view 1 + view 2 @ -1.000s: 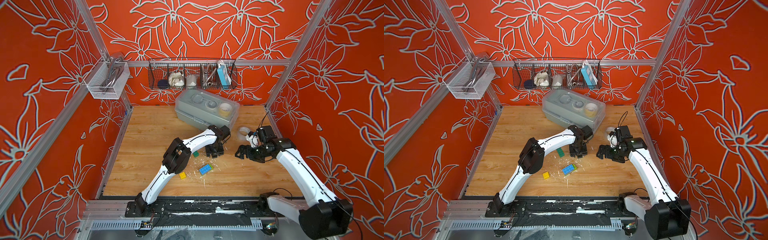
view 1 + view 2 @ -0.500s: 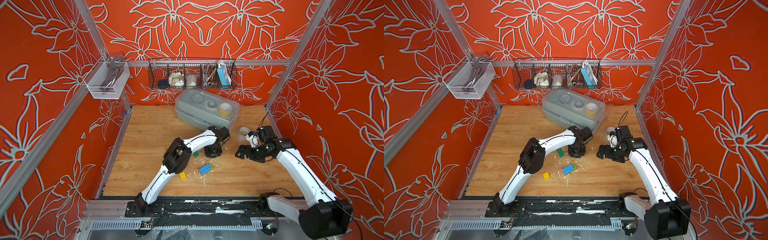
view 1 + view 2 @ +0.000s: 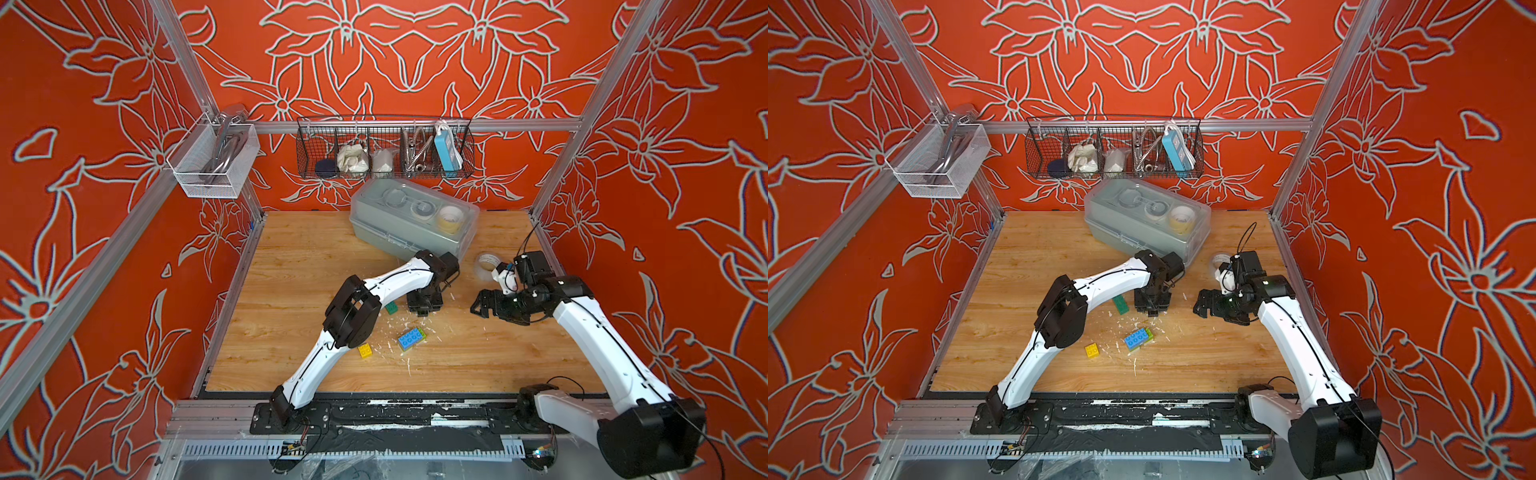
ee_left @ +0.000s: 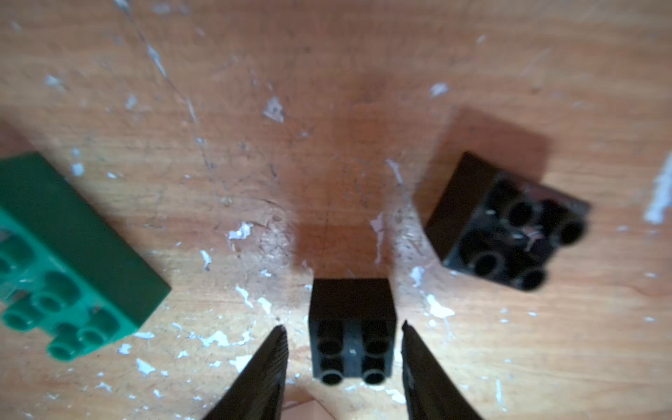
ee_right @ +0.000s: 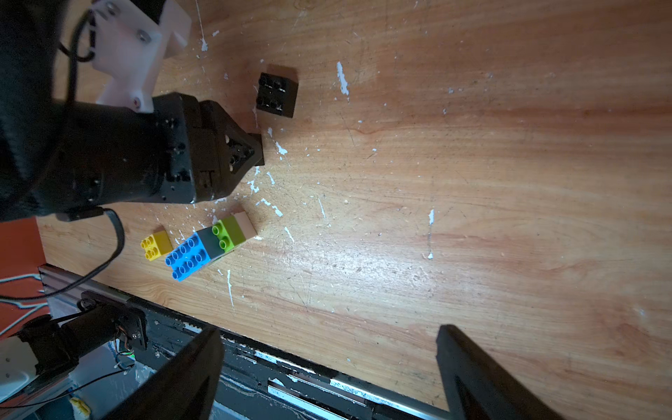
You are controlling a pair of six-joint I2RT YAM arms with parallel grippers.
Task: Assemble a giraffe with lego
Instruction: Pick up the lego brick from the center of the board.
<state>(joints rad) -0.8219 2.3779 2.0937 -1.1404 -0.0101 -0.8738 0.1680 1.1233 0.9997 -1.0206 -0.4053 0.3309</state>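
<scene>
Up close, a blurred, studded black brick [image 4: 352, 334] is straddled by the left tool [image 4: 342, 325], slim gaps either side; the right tool [image 5: 327, 329] is seen spread wide, empty.

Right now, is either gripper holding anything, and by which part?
Nothing is held. The left gripper has its fingers flanking one black brick at its sides, gaps showing; the right gripper is open and empty.
</scene>
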